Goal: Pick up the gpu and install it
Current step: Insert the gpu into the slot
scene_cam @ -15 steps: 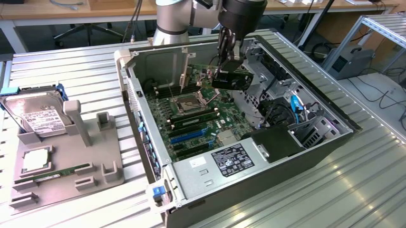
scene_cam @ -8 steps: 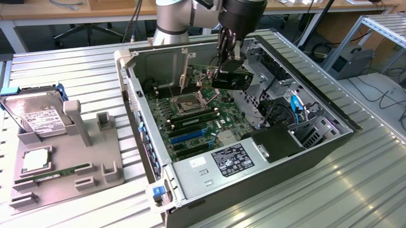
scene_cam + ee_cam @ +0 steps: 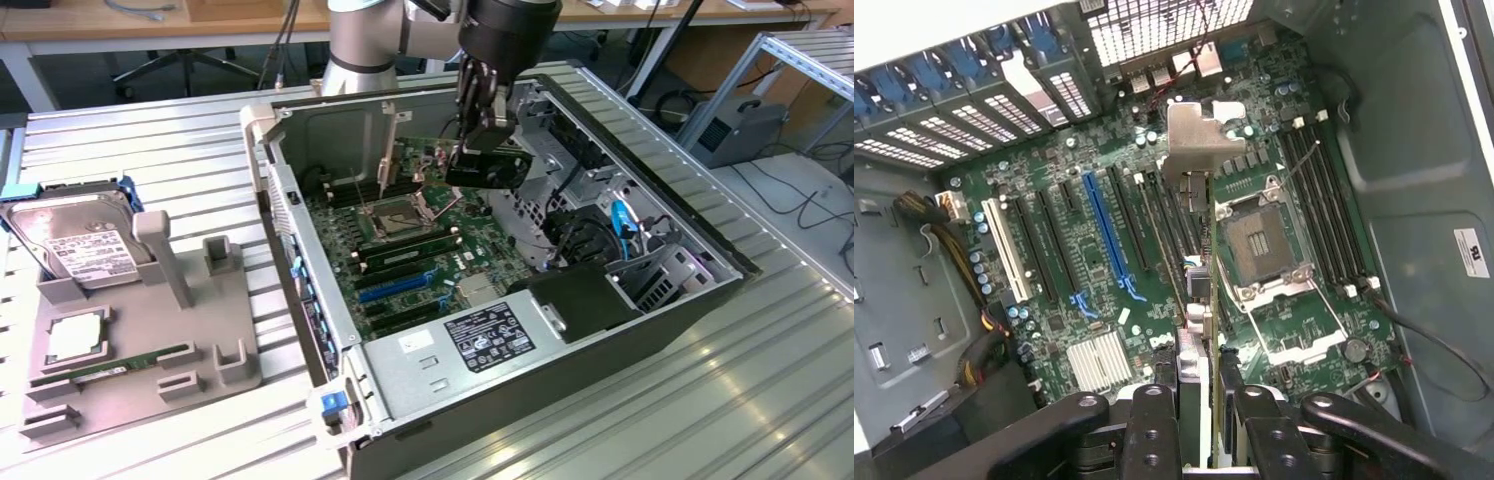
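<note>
The black claw point(image 3: 1204, 400) is clamping, partly closed, on the gpu point(image 3: 1199, 260), a thin dark card that is showing edge-on with a silver metal bracket point(image 3: 1192, 140) at its far end. The card is standing upright over the green motherboard point(image 3: 1094, 250), inside the open grey computer case point(image 3: 641, 330), beside the empty processor socket point(image 3: 1259, 245).

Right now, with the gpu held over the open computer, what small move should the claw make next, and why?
Probably a slow, short descent, keeping the card upright. The claw is shut on the gpu, which hangs edge-down above the motherboard, close to the empty processor socket, not yet seated. Its exact slot I cannot tell, so check alignment while lowering.
</note>
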`<state>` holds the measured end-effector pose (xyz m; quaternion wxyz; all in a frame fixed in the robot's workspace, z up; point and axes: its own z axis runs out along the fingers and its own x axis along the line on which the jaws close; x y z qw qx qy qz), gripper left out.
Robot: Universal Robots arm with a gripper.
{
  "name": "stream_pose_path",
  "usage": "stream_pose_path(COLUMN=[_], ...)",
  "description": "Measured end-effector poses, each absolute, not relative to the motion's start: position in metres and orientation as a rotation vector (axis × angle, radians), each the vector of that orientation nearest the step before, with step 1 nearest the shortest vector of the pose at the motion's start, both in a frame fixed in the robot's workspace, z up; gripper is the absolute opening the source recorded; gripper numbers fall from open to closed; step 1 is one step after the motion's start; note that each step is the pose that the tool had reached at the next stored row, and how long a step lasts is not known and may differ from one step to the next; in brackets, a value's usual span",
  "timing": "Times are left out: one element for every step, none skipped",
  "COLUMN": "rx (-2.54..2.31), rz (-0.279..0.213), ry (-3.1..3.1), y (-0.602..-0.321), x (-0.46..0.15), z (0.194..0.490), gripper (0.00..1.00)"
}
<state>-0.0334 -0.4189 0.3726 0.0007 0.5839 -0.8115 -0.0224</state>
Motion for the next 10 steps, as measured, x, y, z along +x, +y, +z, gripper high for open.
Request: stream_pose_path(rx=[1.836, 1.839, 1.842, 1.844, 1.847, 1.850, 1.852, 1.856, 1.859, 1.863], rz=[-0.070, -0.070, -0.070, -0.070, -0.070, -0.070, -0.070, -0.070, -0.070, -0.070], ry=[-2.546, -2.544, -2.542, -2.540, -2.538, -2.536, -2.534, -2.532, -2.529, -2.526], y=[-0.4189, -0.4189, -0.4189, -0.4189, -0.4189, -0.4189, -0.4189, -0.4189, -0.4189, -0.4189], x=[-0.0334, -0.0334, -0.0334, -0.0334, -0.0334, -0.0334, -0.0334, -0.0334, -0.0334, -0.0334], z=[0.3725, 0.3725, 0.3725, 0.3725, 0.3725, 0.3725, 0.3725, 0.3725, 0.3725, 0.3724], gripper=[0.27, 0.27, 0.27, 0.27, 0.27, 0.27, 0.27, 0.27, 0.27, 0.27])
